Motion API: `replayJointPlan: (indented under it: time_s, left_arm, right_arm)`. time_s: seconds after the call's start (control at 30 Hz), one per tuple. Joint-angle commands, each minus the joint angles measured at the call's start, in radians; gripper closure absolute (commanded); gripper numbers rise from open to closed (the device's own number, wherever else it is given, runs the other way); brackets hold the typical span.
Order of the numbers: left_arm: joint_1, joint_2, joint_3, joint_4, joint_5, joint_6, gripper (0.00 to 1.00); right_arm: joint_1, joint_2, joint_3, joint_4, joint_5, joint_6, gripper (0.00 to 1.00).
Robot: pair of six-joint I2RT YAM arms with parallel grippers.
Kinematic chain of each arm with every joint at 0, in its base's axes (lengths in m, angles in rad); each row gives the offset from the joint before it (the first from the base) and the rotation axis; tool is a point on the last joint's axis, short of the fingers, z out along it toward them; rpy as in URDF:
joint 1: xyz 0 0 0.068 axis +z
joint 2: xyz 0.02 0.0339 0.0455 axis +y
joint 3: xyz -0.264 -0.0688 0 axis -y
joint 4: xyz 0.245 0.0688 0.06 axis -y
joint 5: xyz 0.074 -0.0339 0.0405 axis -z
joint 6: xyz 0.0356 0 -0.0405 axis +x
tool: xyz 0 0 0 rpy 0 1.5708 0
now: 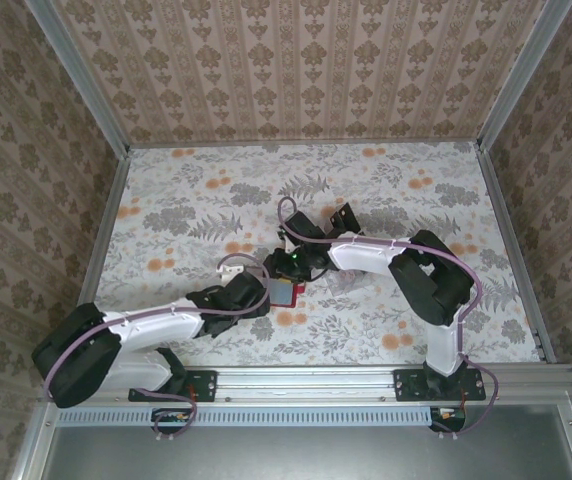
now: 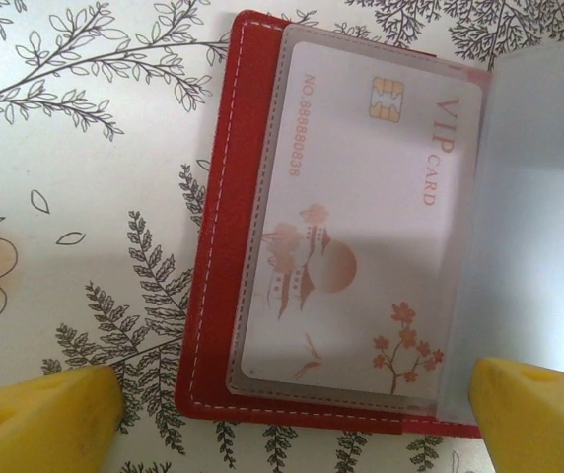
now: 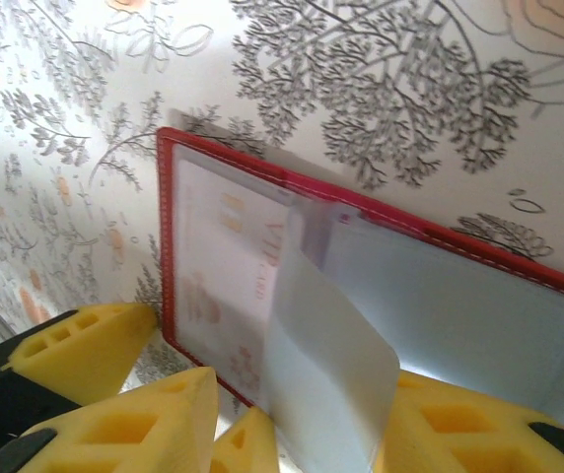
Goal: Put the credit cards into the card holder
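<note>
1. Seen from above, the left arm point(image 1: 156, 322) and the right arm point(image 1: 366, 252) meet at the middle of a floral-patterned worktop point(image 1: 186, 200), both bent over a small red card holder point(image 1: 288, 292) lying open
2. In the left wrist view the card holder sits in the centre of the frame. A pale credit card point(image 2: 361, 227) printed "VIP CARD", with a gold chip, lies inside a clear sleeve point(image 2: 361, 51) on the holder's left-hand page
3. The left pincer point(image 2: 297, 384) stands wide open and grips nothing. Its yellow fingertips point(image 2: 45, 419) sit at the lower corners of the frame, one over bare worktop and one over the sleeve pages
4. In the right wrist view a clear sleeve leaf point(image 3: 336, 365) curls up off the holder between yellow pads point(image 3: 154, 424) at the bottom of the frame. The right pincer point(image 3: 307, 409) merely flanks that leaf and does not pinch it
5. Likely risks from here:
   - the raised leaf could slip and spring flat, closing off the next pocket
   - a pull on the leaf could drag or lift the light holder unless it is pinned
   - the two pincers work very close together and could knock each other
   - a card could catch on a sleeve mouth and buckle
</note>
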Motion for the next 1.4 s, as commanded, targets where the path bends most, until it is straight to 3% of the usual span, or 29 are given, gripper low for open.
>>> replayJointPlan:
  time_s: [0.0,0.1,0.27,0.47,0.77,1.03,1.17,1.37]
  left_arm:
    - [0.024,-0.034,-0.037,-0.055,0.006,-0.002,0.05]
    - [0.026,-0.147,-0.034,-0.136,-0.027,-0.02,0.04]
    - [0.035,-0.462,-0.059,-0.324,-0.131,-0.105,0.03]
    - [0.099,-0.672,-0.07,-0.42,-0.099,-0.12,0.02]
    - [0.14,-0.618,-0.067,-0.35,-0.016,-0.067,0.02]
    - [0.181,-0.553,-0.043,-0.301,0.04,0.002,0.01]
    - [0.213,-0.507,-0.016,-0.288,0.075,0.038,0.0]
    - [0.282,-0.405,0.048,-0.25,0.142,0.104,0.0]
  right_arm:
    - [0.011,0.005,0.04,-0.021,-0.014,0.021,0.56]
    - [0.018,0.008,0.067,-0.027,-0.012,0.032,0.55]
    - [0.041,0.054,0.153,-0.061,0.0,0.039,0.55]
    - [0.074,0.175,0.273,-0.103,0.024,0.043,0.54]
    - [0.086,0.27,0.325,-0.076,0.045,0.079,0.55]
    - [0.064,0.149,0.361,-0.101,-0.016,-0.003,0.55]
    - [0.009,0.019,0.357,-0.21,0.014,-0.082,0.54]
    - [-0.097,-0.076,0.348,-0.473,0.185,-0.238,0.55]
